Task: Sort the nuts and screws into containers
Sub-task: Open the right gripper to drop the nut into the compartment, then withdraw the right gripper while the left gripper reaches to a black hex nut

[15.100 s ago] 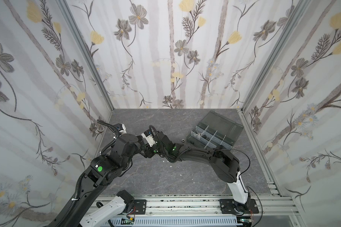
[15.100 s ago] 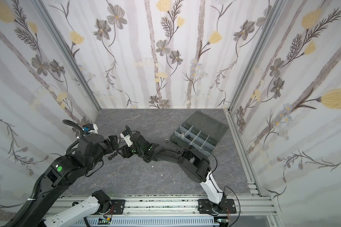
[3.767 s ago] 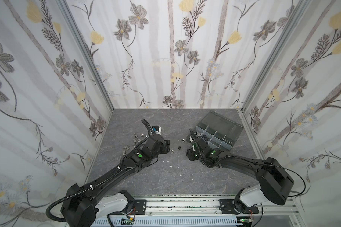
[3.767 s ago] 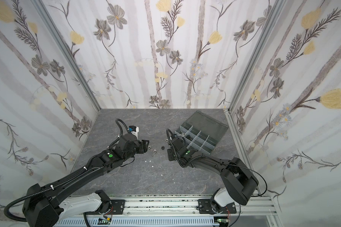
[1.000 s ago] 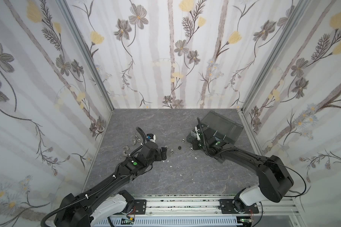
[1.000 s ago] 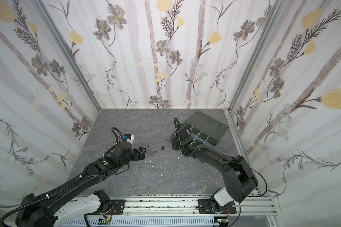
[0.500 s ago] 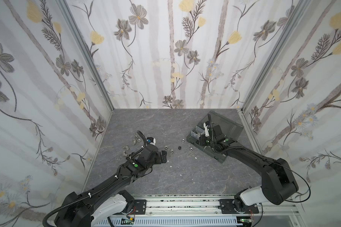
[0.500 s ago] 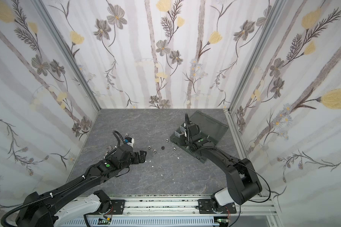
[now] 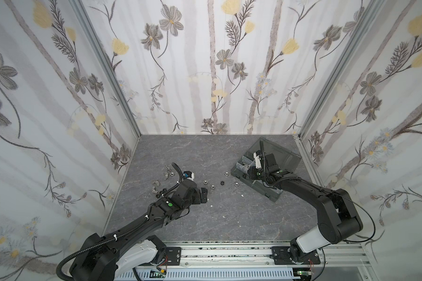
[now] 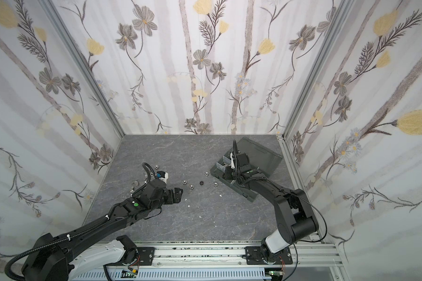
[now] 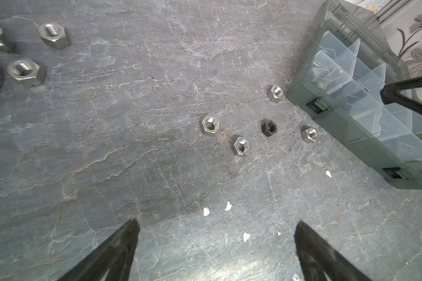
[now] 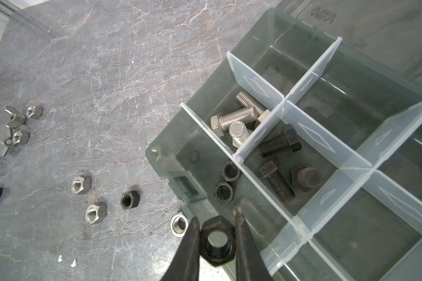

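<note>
The dark grey organizer box (image 9: 256,186) (image 10: 240,189) lies open at the right, and its compartments are the containers. My right gripper (image 12: 216,216) hovers over the box's near-left corner, shut on a black nut (image 12: 217,240). Below it, one corner compartment holds two black nuts (image 12: 230,170). Neighbouring compartments hold silver screws (image 12: 236,119) and black screws (image 12: 278,141). Three silver nuts (image 11: 210,124) (image 9: 205,182) and one black nut (image 11: 269,127) (image 9: 221,182) lie loose mid-table, and another silver nut (image 11: 275,93) lies by the box. My left gripper (image 11: 217,221) (image 9: 204,194) stands open and empty, short of the loose nuts.
Silver wing nuts (image 9: 166,174) (image 12: 15,118) and more nuts (image 11: 55,36) are clustered at the left, behind my left arm. Small white specks (image 11: 206,211) dot the grey stone floor. The smoky lid (image 9: 283,155) is folded back toward the right wall. Flowered walls close three sides.
My right gripper has carried the black nut rightward from the box's left edge to above its corner compartment. The left gripper has opened a little further and come well down.
</note>
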